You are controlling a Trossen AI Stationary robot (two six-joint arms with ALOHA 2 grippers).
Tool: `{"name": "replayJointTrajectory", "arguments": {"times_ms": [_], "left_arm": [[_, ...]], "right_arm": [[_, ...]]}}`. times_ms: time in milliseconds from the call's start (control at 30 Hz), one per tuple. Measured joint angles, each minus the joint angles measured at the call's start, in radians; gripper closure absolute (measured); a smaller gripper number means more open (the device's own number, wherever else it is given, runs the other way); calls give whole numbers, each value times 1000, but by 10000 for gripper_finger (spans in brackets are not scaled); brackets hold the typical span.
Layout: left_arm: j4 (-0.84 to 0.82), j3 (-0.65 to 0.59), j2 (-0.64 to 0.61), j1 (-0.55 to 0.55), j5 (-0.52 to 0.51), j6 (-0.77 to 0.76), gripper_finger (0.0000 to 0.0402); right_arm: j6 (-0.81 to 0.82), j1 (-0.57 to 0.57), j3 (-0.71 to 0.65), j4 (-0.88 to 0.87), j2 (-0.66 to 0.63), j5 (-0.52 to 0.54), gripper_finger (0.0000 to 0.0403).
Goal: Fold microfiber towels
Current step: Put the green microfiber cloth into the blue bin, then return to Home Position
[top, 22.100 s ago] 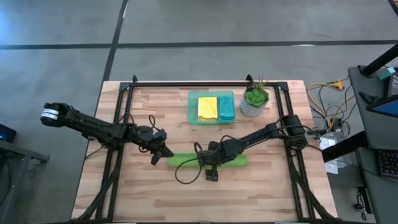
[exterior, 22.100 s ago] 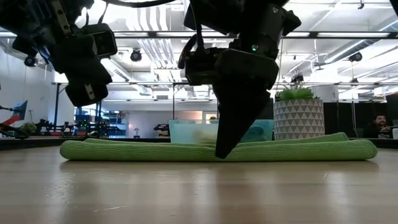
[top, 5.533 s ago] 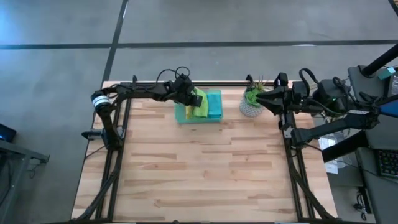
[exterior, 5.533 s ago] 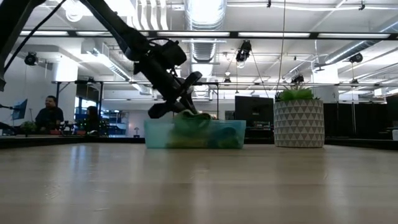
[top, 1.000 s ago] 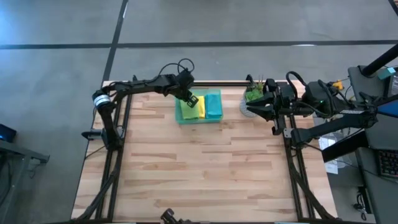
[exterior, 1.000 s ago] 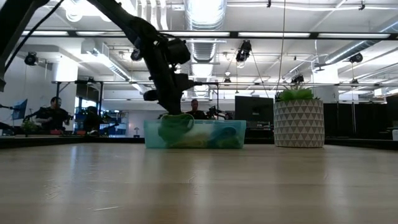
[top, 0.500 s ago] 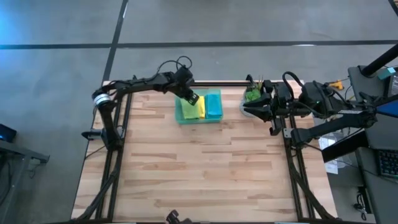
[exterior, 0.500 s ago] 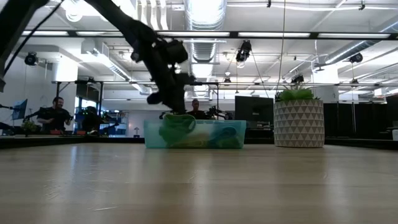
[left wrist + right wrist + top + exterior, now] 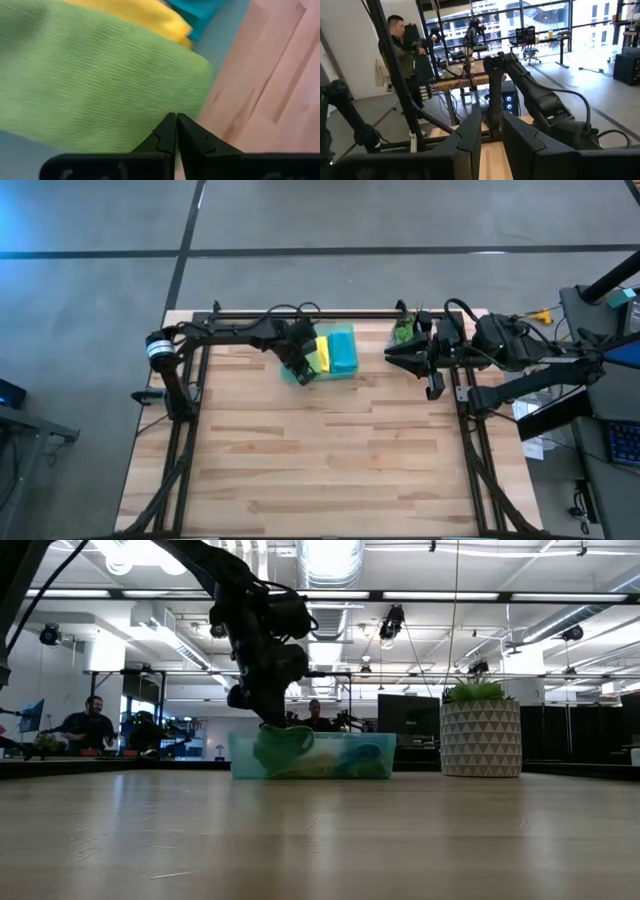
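Note:
A translucent green tray at the table's far middle holds folded microfiber towels side by side: lime green, yellow and teal-blue. My left gripper is shut, and its tips slant down onto the green towel at the tray's near left corner. My right gripper hovers high and level beside the potted plant, its fingers a little apart with nothing between them. My left gripper's shut fingertips meet the top of the lime green towel close to its near edge. They come from above, slanting down from the table's far left. The towel lies in the tray. I cannot tell whether the tips press in or only touch.
A potted plant in a white patterned pot stands right of the tray, under my right arm. The wooden table stretches bare toward the near edge. People sit in the room beyond the table.
My left gripper has moved from the tray's far side toward the table's near edge, across the green towel, tipping steeper and turning a little. It has stayed shut. The towels lie where they were.

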Motion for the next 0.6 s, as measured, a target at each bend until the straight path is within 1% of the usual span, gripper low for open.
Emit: {"name": "replayJointTrajectory", "arguments": {"times_ms": [200,300,400,500,600], "left_arm": [[-36,-6,-62,2,-14,-2,401],[-38,-19,-159,-1,-31,-16,401],[8,-66,-311,-15,-46,-37,401],[137,-172,-483,-41,-47,-113,401],[354,-326,-653,-75,-13,-227,401]], "right_arm": [[-6,0,0,2,3,0,335],[16,0,0,-11,-9,0,335],[76,0,-34,-32,-46,-1,335],[170,0,-133,51,-97,-3,335],[264,9,-280,263,-126,-7,335]]}}
